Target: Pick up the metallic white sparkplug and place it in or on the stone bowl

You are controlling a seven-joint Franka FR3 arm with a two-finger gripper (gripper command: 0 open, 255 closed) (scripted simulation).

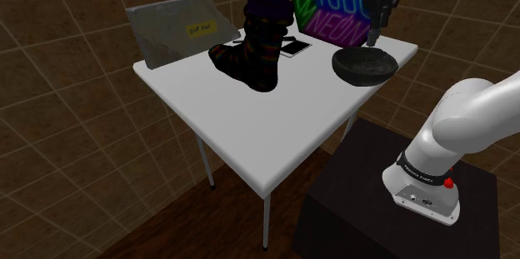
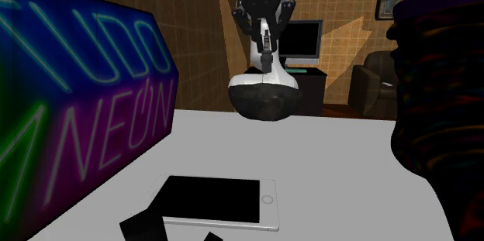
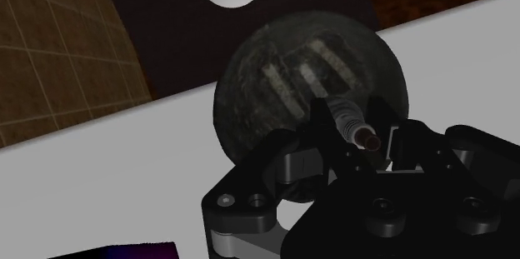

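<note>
Sparkplug [image 3: 343,114] is clenched in my end effector [image 3: 357,136], pinched between the two black fingers. Its pale ribbed stem and metal tip poke out past them. It hangs over the middle of the dark speckled bowl [image 3: 308,66], clear of the rim and touching nothing below. In the shoulder view my end effector [image 1: 376,31] points straight down above the bowl [image 1: 364,64], which sits near a desk [image 1: 250,124] corner beside the neon sign [image 1: 333,7].

On handling, I judge this a small, light, rigid piece. The round, smooth body is likely slick, so it could twist or slide between flat pads. The thicker mid-body looks like the safest place to hold, and that seems to be where I have it. The pale insulator may chip against a hard bowl, so I'd go low before letting go. Once free it should roll toward the bowl's centre.
</note>
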